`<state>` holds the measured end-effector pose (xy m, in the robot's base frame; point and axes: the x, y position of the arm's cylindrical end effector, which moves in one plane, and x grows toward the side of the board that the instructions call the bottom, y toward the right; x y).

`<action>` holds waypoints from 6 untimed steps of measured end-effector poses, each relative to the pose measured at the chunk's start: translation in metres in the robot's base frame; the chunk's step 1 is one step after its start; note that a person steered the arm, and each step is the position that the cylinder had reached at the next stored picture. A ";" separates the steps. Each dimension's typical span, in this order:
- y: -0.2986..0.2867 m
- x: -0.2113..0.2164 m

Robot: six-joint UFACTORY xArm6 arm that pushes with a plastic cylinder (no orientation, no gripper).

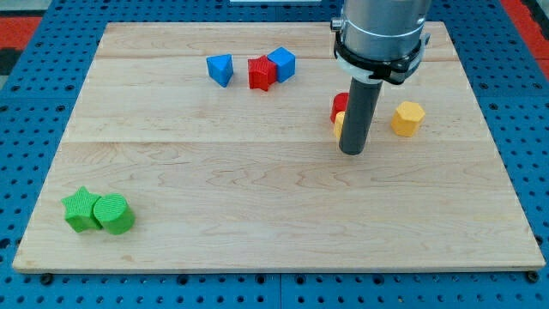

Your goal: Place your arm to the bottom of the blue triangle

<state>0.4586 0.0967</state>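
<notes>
The blue triangle (220, 69) lies near the view's top, left of centre, on the wooden board (257, 197). My tip (352, 151) is far to its right and lower, at the end of the dark rod. The tip stands just below a red block (340, 106) and a yellow block (339, 123), both partly hidden behind the rod.
A red block (261, 73) touches a blue cube (281, 63) right of the triangle. A yellow hexagon (408, 118) lies right of the rod. A green star (81, 209) and a green cylinder (113, 214) sit at the bottom left.
</notes>
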 end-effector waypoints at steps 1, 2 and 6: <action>-0.025 -0.006; -0.009 -0.040; -0.132 -0.053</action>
